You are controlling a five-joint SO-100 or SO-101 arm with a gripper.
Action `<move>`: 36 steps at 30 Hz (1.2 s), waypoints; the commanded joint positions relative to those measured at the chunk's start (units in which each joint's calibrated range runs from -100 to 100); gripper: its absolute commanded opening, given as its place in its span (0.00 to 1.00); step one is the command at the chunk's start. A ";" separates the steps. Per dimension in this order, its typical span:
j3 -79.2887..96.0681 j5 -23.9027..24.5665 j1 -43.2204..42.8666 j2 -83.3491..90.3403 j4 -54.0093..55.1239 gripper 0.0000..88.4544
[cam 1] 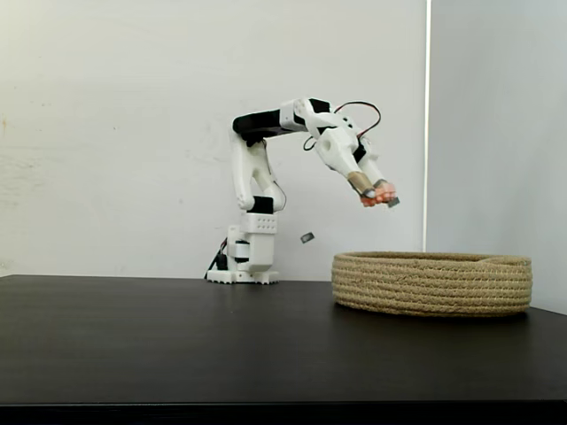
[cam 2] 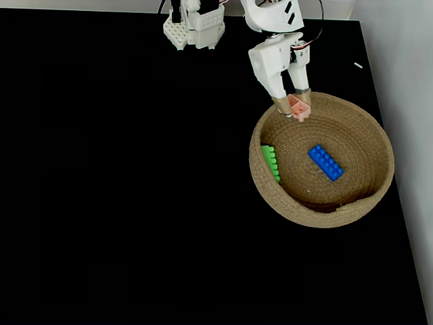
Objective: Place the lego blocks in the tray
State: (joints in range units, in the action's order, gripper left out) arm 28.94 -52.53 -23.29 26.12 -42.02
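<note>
Coiled rope tray [cam 1: 432,283] (blue brick [cam 2: 326,162] inside)

The white plastic arm [cam 1: 266,168] near the centre of a fixed view was built of smooth moulded shells with black motor blocks between them, one long black segment along its top. Its white base [cam 2: 193,30], at the top of a fixed view, had a studded, gridded edge. Thin red and black cables [cam 1: 359,111] looped above the wrist. The two-finger gripper [cam 1: 379,197] wore tan tape and grey tips.
</note>
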 commanded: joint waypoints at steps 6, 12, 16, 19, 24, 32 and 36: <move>3.84 -0.39 -0.70 3.63 7.33 0.36; 7.76 -0.73 3.67 8.61 6.16 0.37; 16.15 -0.15 11.83 18.42 6.16 0.25; 24.45 -1.56 20.65 28.22 5.66 0.05; 39.77 -4.64 32.85 44.38 -0.84 0.00; 65.68 -6.35 38.21 67.17 -10.75 0.00; 71.06 -7.67 38.95 71.90 -17.49 0.00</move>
State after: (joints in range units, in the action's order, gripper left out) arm 96.20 -58.88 14.50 93.04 -54.53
